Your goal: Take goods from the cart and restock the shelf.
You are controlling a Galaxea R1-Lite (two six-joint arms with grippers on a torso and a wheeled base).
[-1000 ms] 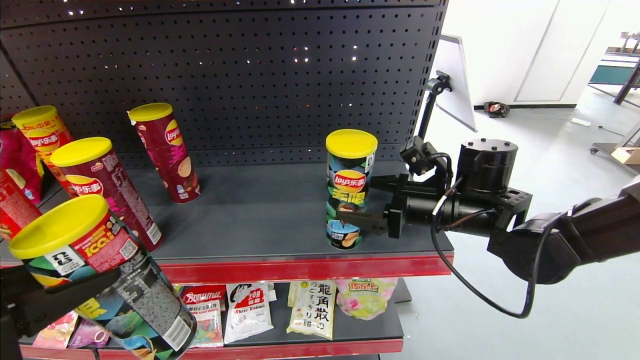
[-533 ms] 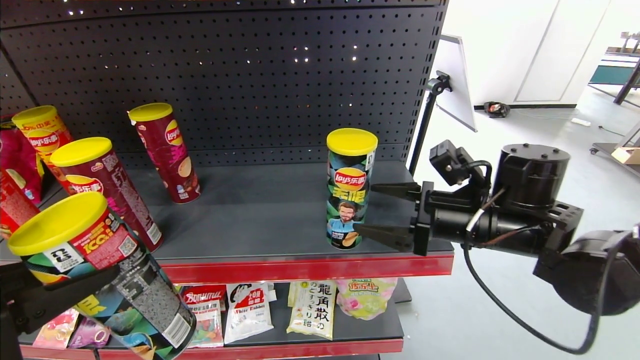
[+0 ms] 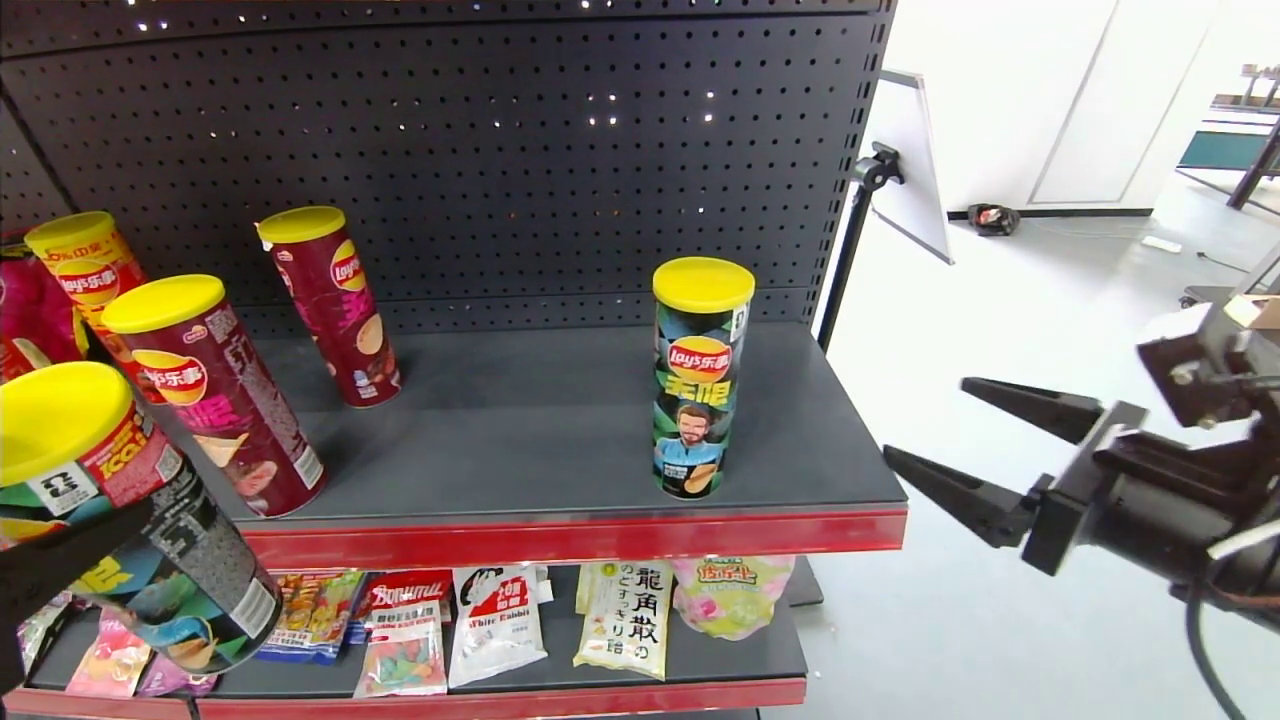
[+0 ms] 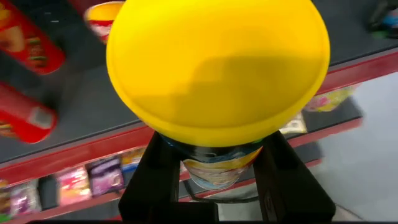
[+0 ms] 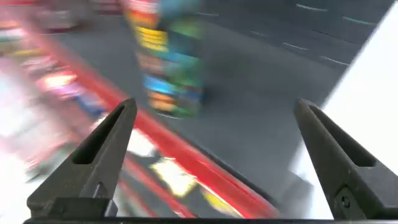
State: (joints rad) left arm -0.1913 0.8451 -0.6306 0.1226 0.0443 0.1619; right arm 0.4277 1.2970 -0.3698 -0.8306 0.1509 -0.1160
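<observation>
Our right gripper (image 3: 926, 418) has backed off, jaws wide apart, leaving the yellow-lidded can (image 3: 695, 385), a bearded man on its label, on the shelf (image 3: 520, 430); our left gripper (image 4: 217, 186) clasps a second can (image 3: 120, 510).

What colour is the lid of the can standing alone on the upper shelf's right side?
Yellow. The lid shows best in the head view.
</observation>
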